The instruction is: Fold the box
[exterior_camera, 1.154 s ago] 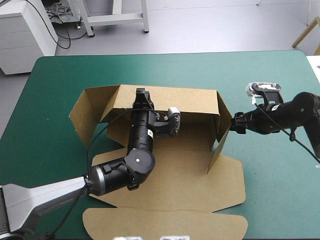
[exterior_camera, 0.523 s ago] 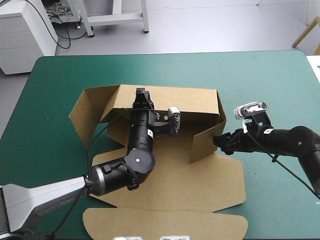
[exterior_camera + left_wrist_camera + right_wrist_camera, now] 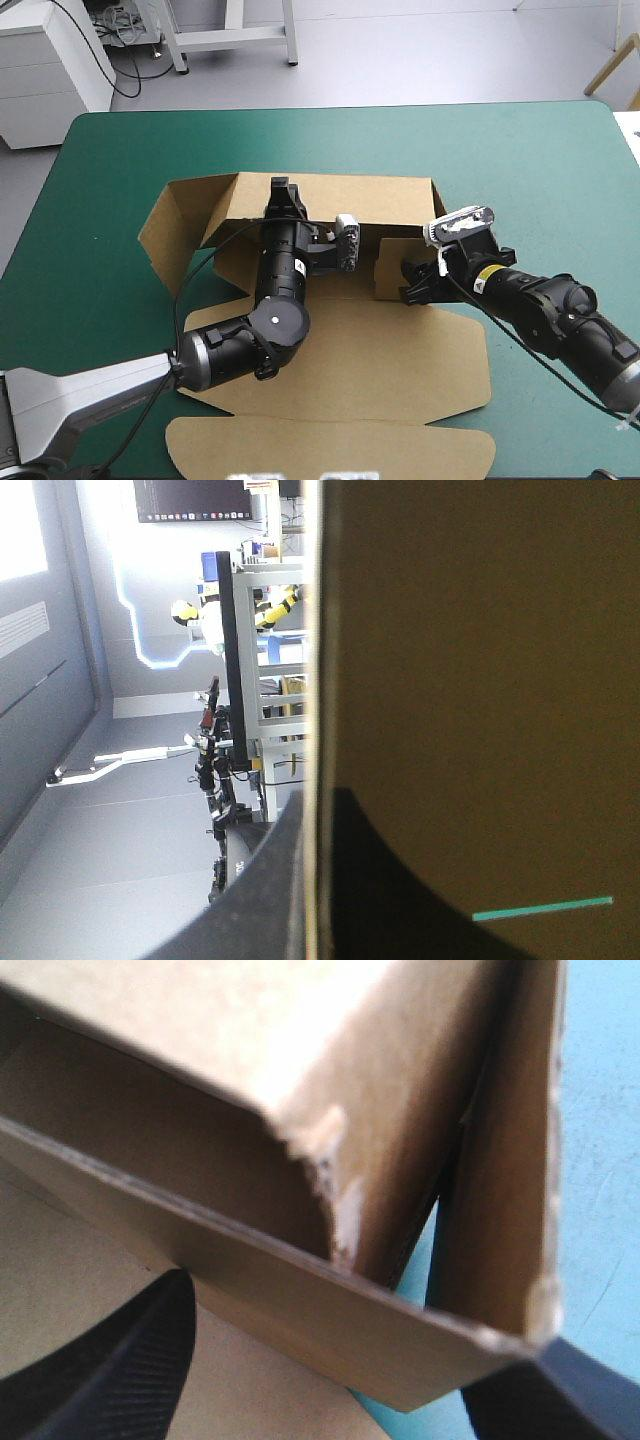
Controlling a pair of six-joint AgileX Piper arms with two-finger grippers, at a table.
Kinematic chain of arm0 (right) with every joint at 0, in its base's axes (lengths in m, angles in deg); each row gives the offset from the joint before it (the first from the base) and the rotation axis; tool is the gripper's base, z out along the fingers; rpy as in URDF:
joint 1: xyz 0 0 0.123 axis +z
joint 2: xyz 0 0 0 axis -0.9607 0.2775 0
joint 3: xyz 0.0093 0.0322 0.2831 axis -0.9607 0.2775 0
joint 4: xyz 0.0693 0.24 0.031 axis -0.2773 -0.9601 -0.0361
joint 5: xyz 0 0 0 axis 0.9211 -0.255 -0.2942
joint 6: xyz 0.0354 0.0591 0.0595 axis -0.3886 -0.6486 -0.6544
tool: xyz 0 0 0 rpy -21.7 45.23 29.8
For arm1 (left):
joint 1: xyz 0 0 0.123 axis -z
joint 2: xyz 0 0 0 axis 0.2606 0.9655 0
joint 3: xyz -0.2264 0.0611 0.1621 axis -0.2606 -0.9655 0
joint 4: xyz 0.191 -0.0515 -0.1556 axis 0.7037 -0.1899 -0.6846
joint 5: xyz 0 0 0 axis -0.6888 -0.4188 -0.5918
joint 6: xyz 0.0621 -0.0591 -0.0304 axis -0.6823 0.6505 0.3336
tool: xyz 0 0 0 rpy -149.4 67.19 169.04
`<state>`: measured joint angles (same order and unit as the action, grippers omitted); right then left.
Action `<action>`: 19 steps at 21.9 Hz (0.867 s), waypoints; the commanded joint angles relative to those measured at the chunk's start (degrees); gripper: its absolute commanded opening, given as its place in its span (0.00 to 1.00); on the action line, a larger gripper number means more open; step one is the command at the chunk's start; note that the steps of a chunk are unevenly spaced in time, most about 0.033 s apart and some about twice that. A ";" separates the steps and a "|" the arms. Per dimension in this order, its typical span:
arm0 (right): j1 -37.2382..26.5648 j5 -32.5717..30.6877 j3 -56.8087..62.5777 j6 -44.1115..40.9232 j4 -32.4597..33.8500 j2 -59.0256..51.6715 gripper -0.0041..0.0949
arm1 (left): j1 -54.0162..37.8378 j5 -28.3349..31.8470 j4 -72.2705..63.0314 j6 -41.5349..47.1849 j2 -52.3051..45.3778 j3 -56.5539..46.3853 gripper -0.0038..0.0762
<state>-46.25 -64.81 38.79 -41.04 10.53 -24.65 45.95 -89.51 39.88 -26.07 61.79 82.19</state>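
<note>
— How far along was the box [image 3: 340, 370] judged to be?
— It was found laid across the middle of the counter [image 3: 120, 160], reaching almost to the near edge, and was judged partly formed. The rear wall [image 3: 380, 200] was stood upright and the top panel was gripped at its front edge by the left claw [image 3: 283, 195], the fingers all but closed on the board.

— And the right end?
— The right side flap [image 3: 392, 272] was seen raised and swung inward. The right claw [image 3: 408, 283] was set against it with the fingers spread wide, the flap's edge between them, nothing clamped.

— What was left?
— The left side flap [image 3: 165, 225] was splayed outward, and the front panels [image 3: 330, 450] lay flat. These were judged yet to be raised and tucked.
</note>
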 commanded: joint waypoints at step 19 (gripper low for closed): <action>2.40 15.62 -1.44 -6.41 5.14 2.96 0.02 | 0.04 -2.21 3.90 1.71 -2.44 2.14 0.06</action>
<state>-44.01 -55.20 38.97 -47.97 15.65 -20.45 45.80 -92.40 39.29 -25.59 61.66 82.21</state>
